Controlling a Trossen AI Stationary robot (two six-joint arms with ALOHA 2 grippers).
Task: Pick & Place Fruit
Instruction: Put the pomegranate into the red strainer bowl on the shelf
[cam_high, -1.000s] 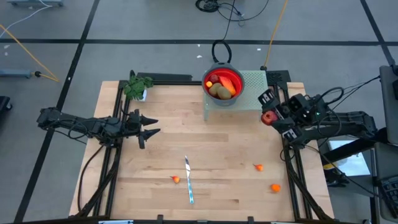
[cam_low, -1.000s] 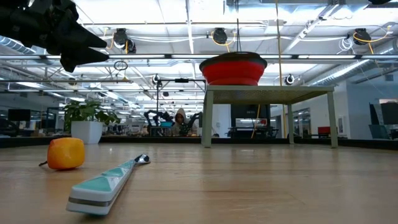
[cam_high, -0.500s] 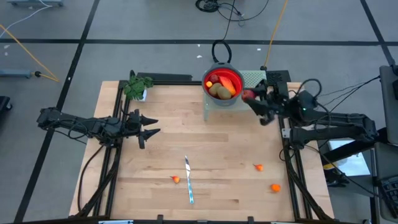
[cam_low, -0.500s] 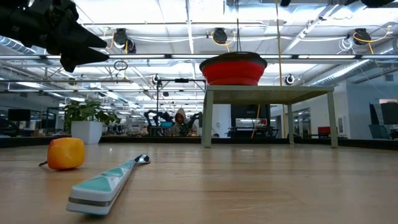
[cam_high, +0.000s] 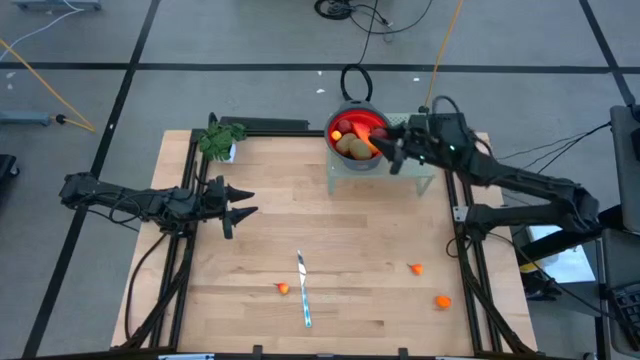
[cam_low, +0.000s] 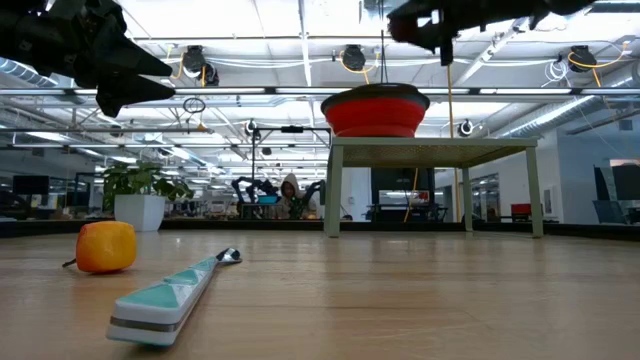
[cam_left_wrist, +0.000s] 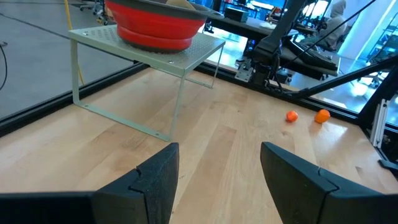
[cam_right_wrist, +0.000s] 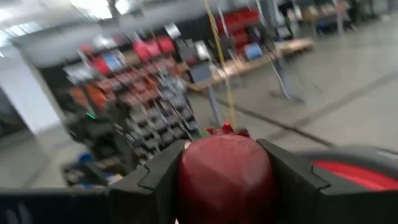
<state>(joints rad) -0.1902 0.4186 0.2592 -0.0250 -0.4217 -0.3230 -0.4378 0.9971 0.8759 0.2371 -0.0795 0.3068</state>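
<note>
2 arms: right one at work, left one waiting.
Right gripper (cam_high: 385, 150): upper centre-right of the high view, at the right rim of the red bowl (cam_high: 381, 124); fingers closed on a dark red ball (cam_right_wrist: 225, 178), seen clamped between them in the right wrist view.
Bowl: sits on a small raised grey stand (cam_high: 412, 130) at the upper edge of the table (cam_high: 350, 230); already holds several pieces, olive-brown ovals and a longer orange-red one among them.
Key relation: bowl lies just left of the held ball in the high view; whether the ball is fully over the opening cannot be told.
Judged next need: a short carry leftward, then release.
Left gripper (cam_high: 240, 205): middle left of the high view, fingers spread, holding nothing, well apart from any fruit.
3 orange bits left on table: one (cam_high: 283, 289) lower centre beside the knife (cam_high: 303, 290), two (cam_high: 415, 268) (cam_high: 442, 301) lower right.
Nearer arm: right for the lower-right pair; the left for the bit by the knife.
</note>
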